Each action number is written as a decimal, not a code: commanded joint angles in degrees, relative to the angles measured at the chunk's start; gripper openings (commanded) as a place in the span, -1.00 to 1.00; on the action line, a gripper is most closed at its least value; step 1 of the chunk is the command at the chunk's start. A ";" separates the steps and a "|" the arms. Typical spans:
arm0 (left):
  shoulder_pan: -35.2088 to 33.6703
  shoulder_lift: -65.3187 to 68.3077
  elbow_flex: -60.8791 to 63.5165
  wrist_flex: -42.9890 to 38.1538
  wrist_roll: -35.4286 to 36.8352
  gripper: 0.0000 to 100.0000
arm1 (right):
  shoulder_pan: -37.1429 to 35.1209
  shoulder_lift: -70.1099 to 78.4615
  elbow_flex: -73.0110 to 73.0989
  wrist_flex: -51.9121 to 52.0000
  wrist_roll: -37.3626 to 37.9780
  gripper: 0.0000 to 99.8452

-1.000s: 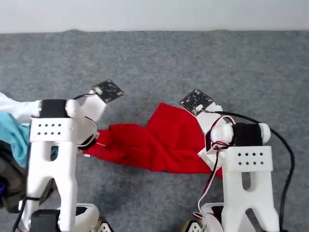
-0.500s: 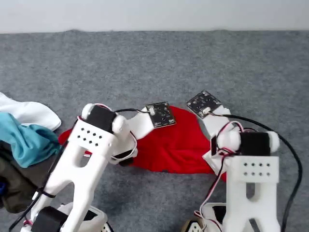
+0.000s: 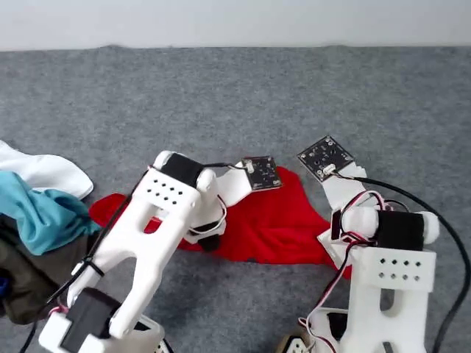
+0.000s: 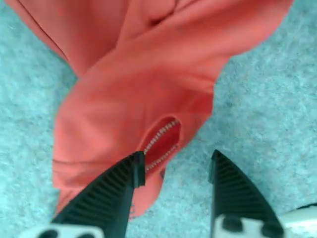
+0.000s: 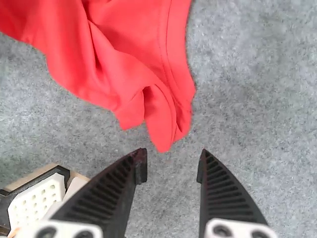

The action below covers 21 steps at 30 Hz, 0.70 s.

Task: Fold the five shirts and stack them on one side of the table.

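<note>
Both grippers empty and gaping: left gripper point(image 4: 174, 171), right gripper point(image 5: 172, 161) over bunched red shirt point(image 3: 272, 220), middle of the table. Risk: grabbing several layers, lumpy fold.

The left arm point(image 3: 158, 220) leans diagonally from its base at the near left toward the centre, wrist stretched forward, while the right arm point(image 3: 383, 257) stands nearly upright at the near right, wrist angled forward and inward. The left gripper point(image 4: 177, 158) points downward with its dark ribbed jaws parted. The right gripper point(image 5: 172, 154) likewise points downward, jaws apart.
</note>
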 commanded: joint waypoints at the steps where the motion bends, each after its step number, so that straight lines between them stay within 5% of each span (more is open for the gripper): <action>1: 0.26 0.62 -4.26 -0.97 0.18 -0.57 | 0.57 -1.45 -2.11 2.33 -0.26 -0.67; 16: 3.25 11.16 -7.16 -1.49 0.18 -0.57 | 0.57 -1.10 -2.02 2.33 -0.26 -0.67; 21: 4.84 11.34 -7.16 -1.05 -0.09 -0.72 | 0.57 -1.19 -2.02 2.33 -0.26 -0.67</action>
